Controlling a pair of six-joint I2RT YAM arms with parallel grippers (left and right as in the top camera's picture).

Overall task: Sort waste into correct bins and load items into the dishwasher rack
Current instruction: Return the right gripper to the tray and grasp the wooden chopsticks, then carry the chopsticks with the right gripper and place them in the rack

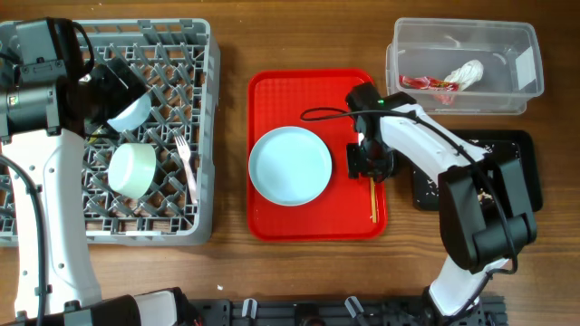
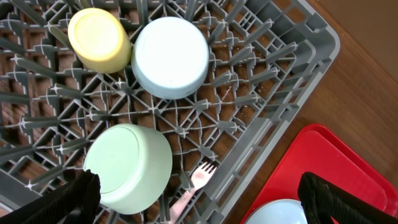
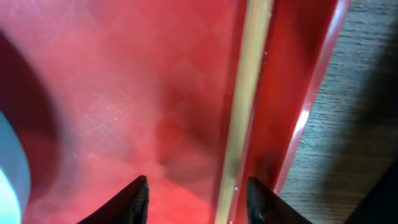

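The grey dishwasher rack [image 1: 210, 136] at the left holds two bowls [image 1: 133, 169] [image 1: 136, 110] and the white fork [image 1: 188, 167]. My left gripper [image 1: 116, 83] hovers over it, open and empty. In the left wrist view I see the yellow cup [image 2: 99, 38], a pale-blue bowl [image 2: 171, 57], a pale-green bowl [image 2: 127, 167] and the fork [image 2: 199, 179] below the left gripper [image 2: 208, 196]. The pale-blue plate [image 1: 290, 166] lies on the red tray [image 1: 272, 91]. My right gripper [image 1: 370, 163] [image 3: 196, 202] is low over the tray's right edge, open, straddling a thin wooden stick [image 3: 249, 93] without pinching it.
The clear tub [image 1: 526, 86] at the back right holds the red wrapper [image 1: 430, 84] and white napkin [image 1: 465, 72]. The black tray [image 1: 517, 149] sits right of the red tray, partly under my right arm. The stick [image 1: 372, 201] runs along the tray's right wall.
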